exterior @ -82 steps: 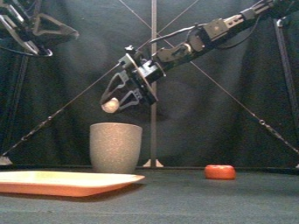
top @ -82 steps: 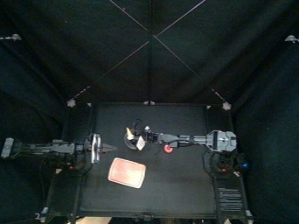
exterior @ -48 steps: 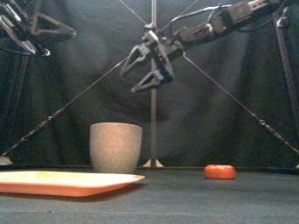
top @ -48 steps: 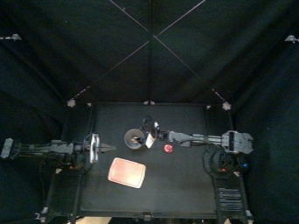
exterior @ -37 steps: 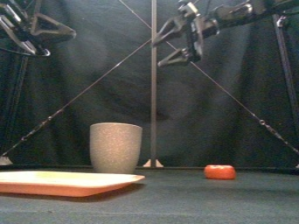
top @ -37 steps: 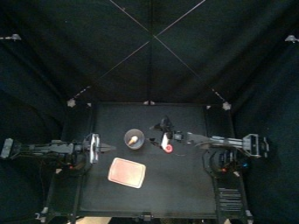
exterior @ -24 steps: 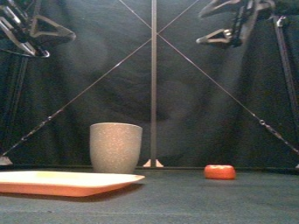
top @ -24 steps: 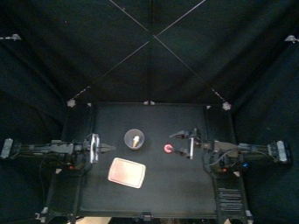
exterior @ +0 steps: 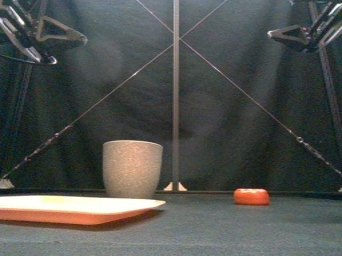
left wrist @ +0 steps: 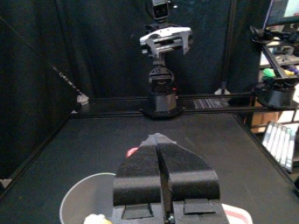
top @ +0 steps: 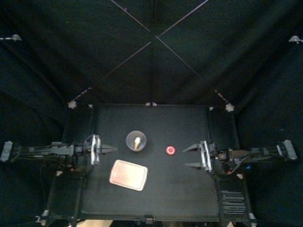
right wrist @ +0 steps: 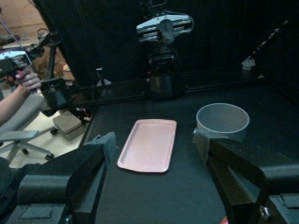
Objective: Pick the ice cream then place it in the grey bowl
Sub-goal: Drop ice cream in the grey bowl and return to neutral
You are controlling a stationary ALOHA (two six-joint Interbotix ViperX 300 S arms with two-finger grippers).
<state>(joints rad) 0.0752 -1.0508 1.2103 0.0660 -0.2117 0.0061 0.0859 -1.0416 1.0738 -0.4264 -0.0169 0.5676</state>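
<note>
The ice cream [top: 138,139] shows as a pale piece inside the tall grey speckled cup [top: 137,139], which stands upright on the table [exterior: 132,168]. My right gripper [top: 204,155] hangs open and empty at the table's right side, high in the front view [exterior: 311,35]. Between its wide-apart jaws, the right wrist view [right wrist: 160,147] shows the pink tray, with the cup [right wrist: 222,118] beyond the right finger's tip. My left gripper [top: 92,151] rests shut at the left [left wrist: 158,142], with the cup's rim [left wrist: 84,194] just below it in the left wrist view.
A flat pink tray [top: 128,175] lies in front of the cup, toward the table's front left [exterior: 74,208] [right wrist: 149,144]. A small red toy [top: 171,150] sits to the cup's right [exterior: 250,196].
The right gripper held the ice cream over the cup, opened, and drew back up and to the right. The ice cream now lies inside the cup. The left arm has not moved.
</note>
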